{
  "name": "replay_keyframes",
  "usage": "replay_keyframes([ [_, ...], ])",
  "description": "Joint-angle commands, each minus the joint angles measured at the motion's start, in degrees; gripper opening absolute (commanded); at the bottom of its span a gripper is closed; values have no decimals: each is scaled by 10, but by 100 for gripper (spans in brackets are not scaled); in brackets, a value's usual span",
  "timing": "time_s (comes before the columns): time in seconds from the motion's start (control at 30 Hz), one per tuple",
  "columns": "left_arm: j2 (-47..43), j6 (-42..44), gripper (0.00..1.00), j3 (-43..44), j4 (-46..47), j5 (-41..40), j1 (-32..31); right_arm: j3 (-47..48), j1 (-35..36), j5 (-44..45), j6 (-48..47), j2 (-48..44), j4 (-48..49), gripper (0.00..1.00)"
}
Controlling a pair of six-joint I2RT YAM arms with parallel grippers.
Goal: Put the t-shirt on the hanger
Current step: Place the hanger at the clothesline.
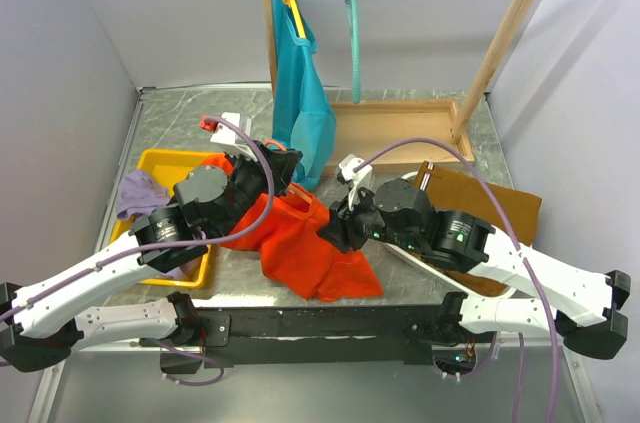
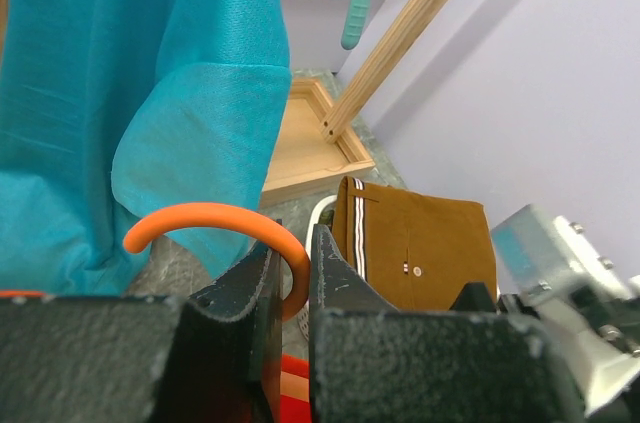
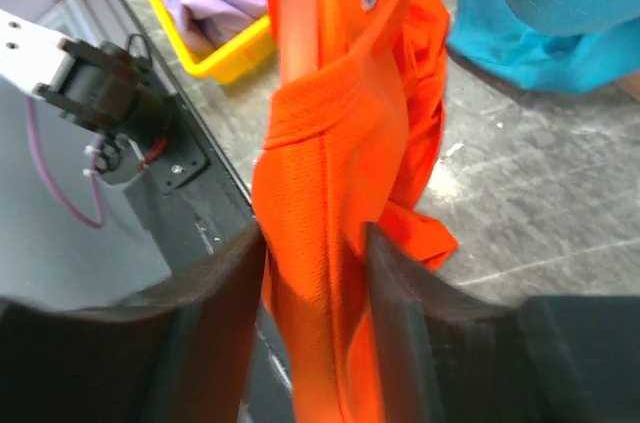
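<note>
Top external view shows, at the far left, a yellow tray (image 1: 160,155) with a lilac cloth (image 1: 138,193) in it, set aside from the work. Just right of it the left gripper (image 2: 292,288) is clenched on the neck of the hanger (image 2: 200,216), whose curved hook arcs above the fingers in the left wrist view. This hold likely steadies the frame while cloth is pulled over it. At the table's middle the t-shirt (image 1: 310,248) is bunched and partly lifted. The right gripper (image 3: 315,243) is closing on a fold just below a banded edge. A pale orange bar, probably a hanger arm, runs into that opening, seemingly so the edge can be drawn over it. A folded brown garment (image 1: 485,205) lies at the far right.
</note>
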Motion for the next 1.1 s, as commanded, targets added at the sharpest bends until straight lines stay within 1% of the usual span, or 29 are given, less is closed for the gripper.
replay_keyframes([
  [0.0,-2,-1,1,19,27,7,-3,-13,3,28,-3,-1,19,44],
  [0.1,-1,-2,1,12,34,10,-2,-24,3,40,0,-4,40,34],
  [0.13,0,0,1,9,36,12,-2,-24,3,41,1,-1,41,20],
  [0.2,2,4,1,7,40,14,-2,-27,2,45,2,4,40,2],
  [0.27,3,8,2,6,43,13,-2,-39,3,52,3,-1,46,0],
  [0.33,9,14,12,6,44,13,-2,-45,3,54,5,-11,54,0],
  [0.37,10,15,21,6,45,13,-2,-48,3,52,4,-13,54,0],
  [0.4,10,18,47,6,45,13,-2,-49,3,51,3,-17,52,0],
  [0.5,9,22,82,6,45,3,-2,-61,4,47,4,-31,52,0],
  [0.53,8,23,85,9,43,1,-2,-65,3,45,4,-39,51,0],
  [0.57,8,25,89,12,35,0,-2,-76,3,45,6,-42,50,0],
  [0.63,3,28,94,19,26,-6,-2,-88,3,42,10,-57,48,0],
  [0.67,0,29,98,20,19,-9,-2,-103,4,41,13,-63,49,0],
  [0.7,-10,32,99,20,17,-19,-2,-110,3,39,18,-70,48,0],
  [0.93,-61,44,99,6,-1,-55,-2,-180,4,14,36,-134,32,0],
  [1.0,-73,46,99,4,-6,-59,-2,-189,4,17,48,-141,13,0],
  [1.07,-79,46,99,3,-13,-65,-2,-192,5,39,63,-147,-2,0],
])
